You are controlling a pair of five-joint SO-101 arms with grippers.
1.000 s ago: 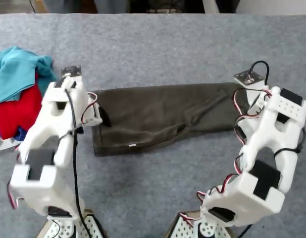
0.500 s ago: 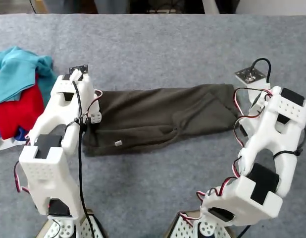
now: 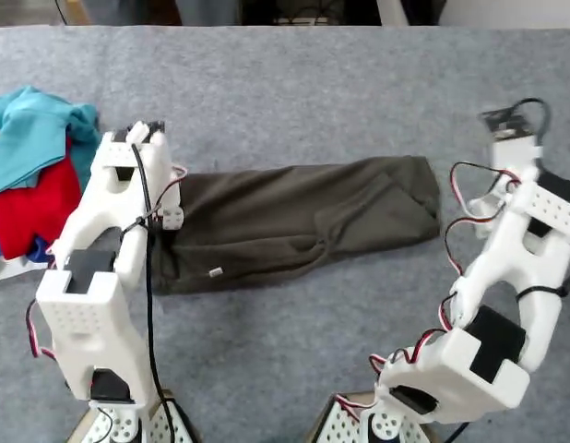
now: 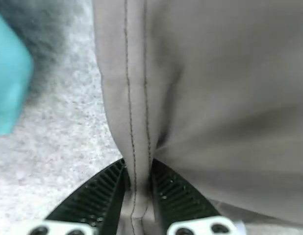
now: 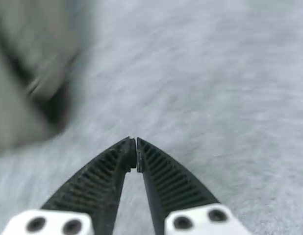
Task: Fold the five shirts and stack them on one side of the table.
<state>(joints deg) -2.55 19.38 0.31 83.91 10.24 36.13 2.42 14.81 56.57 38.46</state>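
High view, olive shirt [image 3: 294, 217], small unreadable label [image 3: 216, 271]

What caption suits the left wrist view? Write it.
Left end effector shut on the stitched hem of the olive shirt, grey table alongside.

Bench [image 3: 294, 83]: grey felt-like cover over the whole top. Lying on it: one dark olive shirt [image 3: 294, 221], folded into a long band across the middle; one heap of shirts [image 3: 31, 185] at the left edge, teal over red, blue beneath.
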